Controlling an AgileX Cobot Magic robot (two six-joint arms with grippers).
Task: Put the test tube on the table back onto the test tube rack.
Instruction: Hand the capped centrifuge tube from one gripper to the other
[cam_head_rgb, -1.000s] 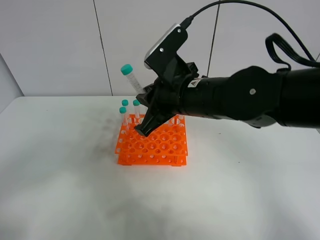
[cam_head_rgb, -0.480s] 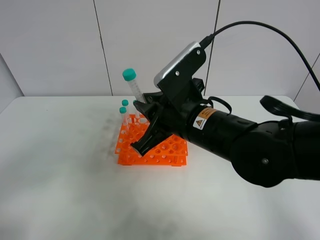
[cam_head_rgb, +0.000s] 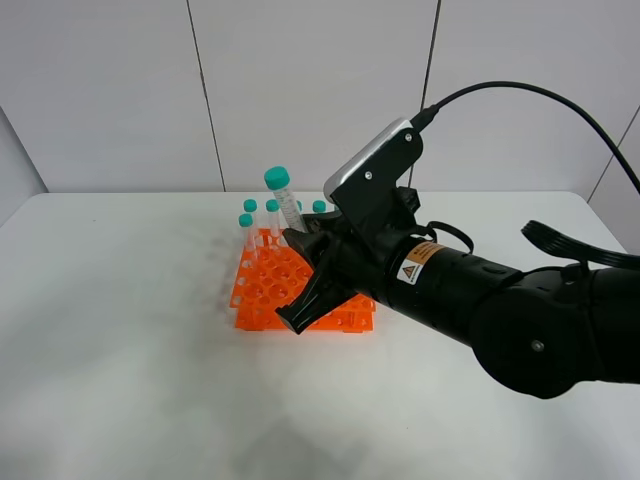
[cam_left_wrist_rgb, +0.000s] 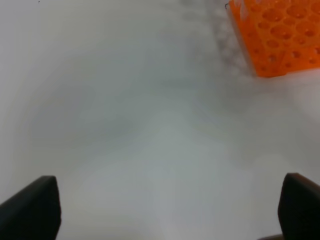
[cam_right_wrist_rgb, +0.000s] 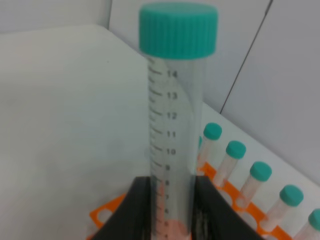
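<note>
My right gripper (cam_head_rgb: 301, 243) is shut on the test tube (cam_head_rgb: 289, 210), a clear tube with a teal cap, held nearly upright over the back part of the orange test tube rack (cam_head_rgb: 262, 291). In the right wrist view the tube (cam_right_wrist_rgb: 172, 120) rises from between the two black fingers (cam_right_wrist_rgb: 137, 210), and its lower end is hidden. Several other teal-capped tubes (cam_right_wrist_rgb: 235, 150) stand in the rack's back rows. My left gripper (cam_left_wrist_rgb: 165, 215) is open and empty, well above the white table (cam_left_wrist_rgb: 125, 125), with a corner of the rack (cam_left_wrist_rgb: 280, 35) ahead of it.
The rack stands near the middle of the white table (cam_head_rgb: 120, 350), with a light wall behind. The bulky black right arm (cam_head_rgb: 480, 300) reaches in from the right across the rack's right side. The left arm does not show in the exterior view.
The right gripper has lowered and shifted right with the tube, which now stands more upright and closer to the rack's back rows. More capped tubes show behind it.
</note>
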